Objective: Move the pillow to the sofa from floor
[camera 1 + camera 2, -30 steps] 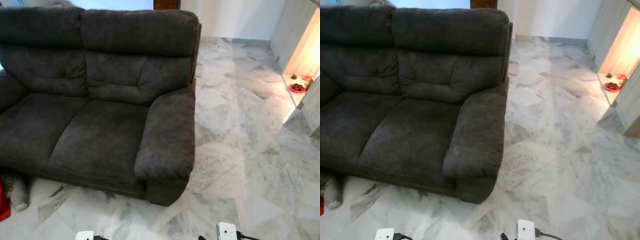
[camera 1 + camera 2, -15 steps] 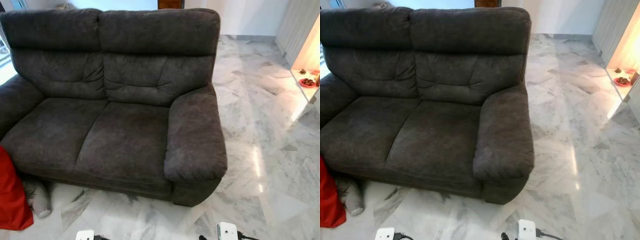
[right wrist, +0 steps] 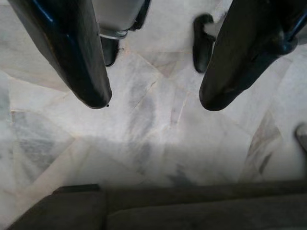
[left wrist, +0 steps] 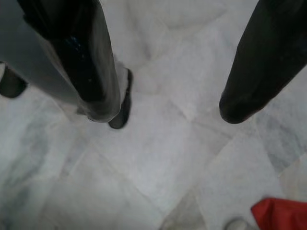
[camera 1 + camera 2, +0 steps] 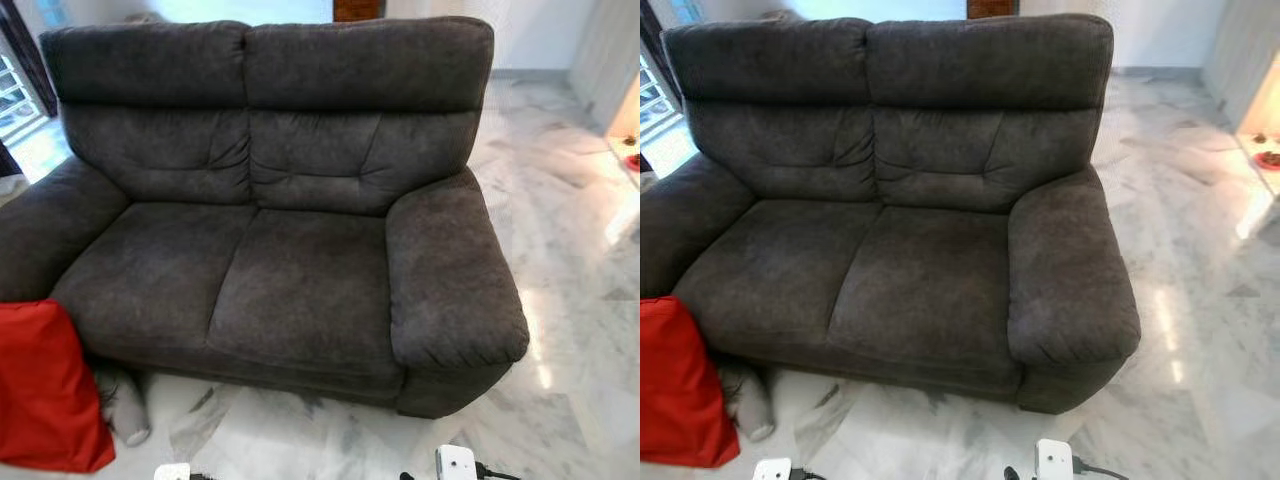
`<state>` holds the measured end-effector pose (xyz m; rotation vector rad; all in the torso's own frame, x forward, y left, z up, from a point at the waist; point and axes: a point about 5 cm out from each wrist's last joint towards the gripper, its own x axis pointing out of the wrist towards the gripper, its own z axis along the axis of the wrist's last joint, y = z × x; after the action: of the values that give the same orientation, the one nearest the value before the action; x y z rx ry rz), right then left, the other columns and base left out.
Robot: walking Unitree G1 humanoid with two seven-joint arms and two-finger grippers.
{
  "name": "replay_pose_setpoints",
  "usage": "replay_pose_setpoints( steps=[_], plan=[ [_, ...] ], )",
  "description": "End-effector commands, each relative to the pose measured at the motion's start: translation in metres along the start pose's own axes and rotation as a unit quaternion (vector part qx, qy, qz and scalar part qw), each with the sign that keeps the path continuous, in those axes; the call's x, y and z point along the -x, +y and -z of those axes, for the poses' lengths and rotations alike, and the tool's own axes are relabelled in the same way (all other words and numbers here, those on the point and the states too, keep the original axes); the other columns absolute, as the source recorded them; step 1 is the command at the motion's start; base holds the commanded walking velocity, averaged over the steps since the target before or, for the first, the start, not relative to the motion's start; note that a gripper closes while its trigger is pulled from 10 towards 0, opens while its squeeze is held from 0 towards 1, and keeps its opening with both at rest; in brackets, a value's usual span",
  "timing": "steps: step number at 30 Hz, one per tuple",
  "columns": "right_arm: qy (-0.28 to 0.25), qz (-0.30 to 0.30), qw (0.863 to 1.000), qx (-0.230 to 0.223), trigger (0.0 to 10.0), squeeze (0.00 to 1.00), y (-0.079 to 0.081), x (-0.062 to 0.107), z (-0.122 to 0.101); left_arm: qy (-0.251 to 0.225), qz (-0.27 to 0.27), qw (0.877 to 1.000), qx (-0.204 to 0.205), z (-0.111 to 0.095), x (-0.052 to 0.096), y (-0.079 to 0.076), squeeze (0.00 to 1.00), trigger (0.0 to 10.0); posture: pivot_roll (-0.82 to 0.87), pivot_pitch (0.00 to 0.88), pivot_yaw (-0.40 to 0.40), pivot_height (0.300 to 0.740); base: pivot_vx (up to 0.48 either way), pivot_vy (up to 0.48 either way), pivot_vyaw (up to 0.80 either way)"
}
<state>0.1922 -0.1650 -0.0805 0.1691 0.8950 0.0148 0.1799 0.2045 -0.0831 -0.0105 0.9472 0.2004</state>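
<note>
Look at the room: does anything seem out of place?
Yes. A red pillow lies on the marble floor against the front left corner of the grey sofa, not on its seat. A pale grey object lies beside it.

My rig's body as the cameras give it to me.

On my left gripper I see two long, glossy black fingers with rounded tips, a grey body behind one. My right gripper has the same tapering black fingers, one glinting blue along its edge. In the head view I see two small white housings, the right one trailing a black cable.
</note>
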Motion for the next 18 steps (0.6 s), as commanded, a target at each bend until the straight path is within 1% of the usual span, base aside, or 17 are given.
replay_pose_setpoints(
  steps=[1, 18],
  plan=[
    [0.003, -0.008, 1.0, 0.003, 10.0, 0.0, 0.0063, -0.001, 0.0009, 0.025, -0.013, 1.0, 0.002, 0.0146, 0.0025, 0.009, 0.0, 10.0, 0.06, 0.071, 0.055, 0.74, 0.0, 0.458, 0.0],
    [0.006, -0.014, 1.0, 0.01, 10.0, 0.0, 0.0074, -0.0007, 0.0027, 0.026, -0.014, 1.0, 0.007, 0.0159, 0.0028, 0.0092, 0.0, 10.0, 0.06, 0.048, 0.053, 0.74, 0.0, 0.457, 0.0]
  ],
)
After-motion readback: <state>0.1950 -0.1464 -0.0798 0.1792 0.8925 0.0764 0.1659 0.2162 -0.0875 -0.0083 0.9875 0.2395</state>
